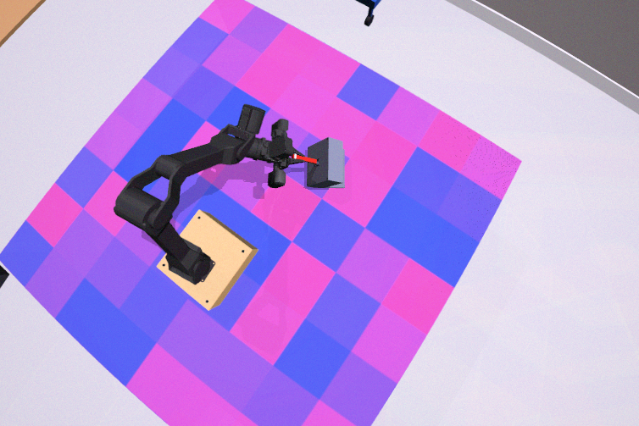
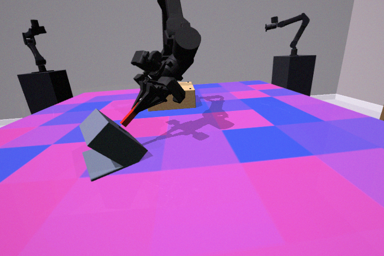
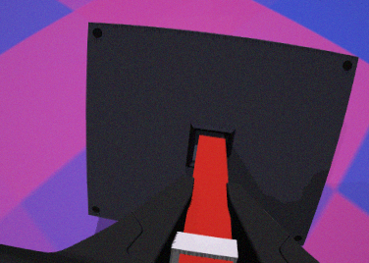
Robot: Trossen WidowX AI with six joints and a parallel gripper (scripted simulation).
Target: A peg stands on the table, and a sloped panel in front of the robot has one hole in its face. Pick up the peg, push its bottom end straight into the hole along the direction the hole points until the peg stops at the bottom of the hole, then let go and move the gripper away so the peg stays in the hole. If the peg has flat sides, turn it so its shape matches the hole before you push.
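The gripper (image 3: 204, 237), clamped on the red peg (image 3: 210, 191) (flat-sided), holds its tip just short of the panel (image 3: 144, 104) hole (image 3: 211, 134).

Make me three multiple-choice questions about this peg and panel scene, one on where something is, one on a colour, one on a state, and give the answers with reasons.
1. Where is the far end of the peg?
A. At the mouth of the hole in the panel
B. Lying flat on the checkered mat
C. On the wooden base plate

2. What colour is the peg's shaft?
A. Blue
B. Red
C. Green

3. What is the tool doing?
A. Open and holding nothing
B. Shut on nothing
C. Shut on the peg

Answers:
1. A: the wrist view shows the red shaft running up to the square opening in the dark panel face; the tip is still just short of the hole.
2. B: the shaft is red in all three views, with a white band near the fingers.
3. C: both fingers press the peg's sides in the wrist view.
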